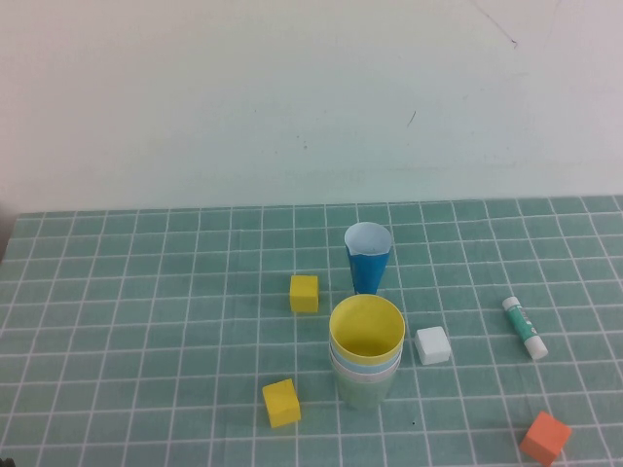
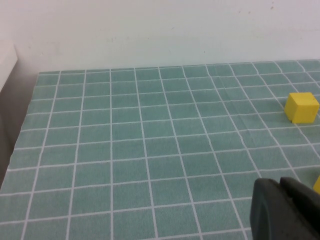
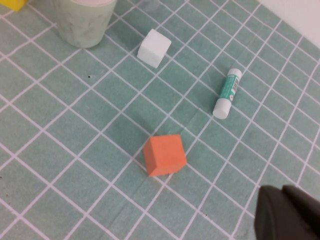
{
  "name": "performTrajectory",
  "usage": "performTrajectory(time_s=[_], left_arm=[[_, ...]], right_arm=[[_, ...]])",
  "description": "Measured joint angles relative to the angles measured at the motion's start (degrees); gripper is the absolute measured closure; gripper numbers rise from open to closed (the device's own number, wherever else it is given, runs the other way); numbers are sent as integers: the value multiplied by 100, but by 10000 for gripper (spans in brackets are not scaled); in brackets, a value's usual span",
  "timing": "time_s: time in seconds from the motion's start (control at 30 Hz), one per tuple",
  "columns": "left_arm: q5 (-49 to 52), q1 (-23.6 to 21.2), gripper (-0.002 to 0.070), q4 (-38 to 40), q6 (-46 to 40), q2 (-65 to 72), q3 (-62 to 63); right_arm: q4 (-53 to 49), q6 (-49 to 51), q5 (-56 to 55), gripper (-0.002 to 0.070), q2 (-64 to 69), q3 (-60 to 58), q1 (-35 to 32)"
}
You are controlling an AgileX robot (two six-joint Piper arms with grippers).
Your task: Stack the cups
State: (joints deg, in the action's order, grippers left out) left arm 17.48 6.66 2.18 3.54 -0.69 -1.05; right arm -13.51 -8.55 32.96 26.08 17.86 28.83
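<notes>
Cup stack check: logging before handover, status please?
Left end effector parked over bare mat, right end effector near orange foam cube. Tapered plastic cups nested, yellow on top. Dark blue cone cup stands apart behind.

My left gripper [image 2: 287, 210] at the desk's 7 o'clock and right gripper [image 3: 290, 212] at 5 o'clock look matt black plastic. The cups [image 1: 366, 350] look smooth, faintly translucent plastic. The desk [image 1: 146, 321] wears a matt green gridded mat.
</notes>
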Motion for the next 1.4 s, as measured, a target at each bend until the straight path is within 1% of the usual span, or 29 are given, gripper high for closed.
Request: performTrajectory(time_s=[0.23, 0.4, 0.57, 0.6, 0.73, 0.83, 0.93, 1.07, 1.17, 1.33, 1.4], left_arm=[[0, 0, 676, 0, 0, 0, 0], [0, 0, 676, 0, 0, 0, 0], [0, 0, 676, 0, 15, 0, 0], [0, 0, 676, 0, 15, 0, 0], [0, 0, 676, 0, 15, 0, 0], [0, 0, 676, 0, 15, 0, 0], [0, 0, 676, 0, 15, 0, 0], [0, 0, 676, 0, 15, 0, 0], [0, 0, 676, 0, 15, 0, 0], [3, 0, 676, 0, 15, 0, 0], [15, 0, 676, 0, 15, 0, 0]], right_arm=[[0, 0, 0, 678, -13, 0, 0], [15, 0, 13, 678, -326, 0, -95], [253, 0, 38, 678, -1052, 0, -1066], [296, 0, 67, 678, -1250, 0, -1373], [357, 0, 125, 678, -1798, 0, -2257], [420, 0, 167, 678, -2104, 0, -2760], [487, 0, 199, 678, -2372, 0, -3060], [568, 0, 89, 678, -2577, -169, -3277], [569, 0, -181, 678, -2668, -645, -3305], [547, 0, -1091, 678, -2690, -1751, -3315], [547, 9, -1137, 678, -2690, -1881, -3315]])
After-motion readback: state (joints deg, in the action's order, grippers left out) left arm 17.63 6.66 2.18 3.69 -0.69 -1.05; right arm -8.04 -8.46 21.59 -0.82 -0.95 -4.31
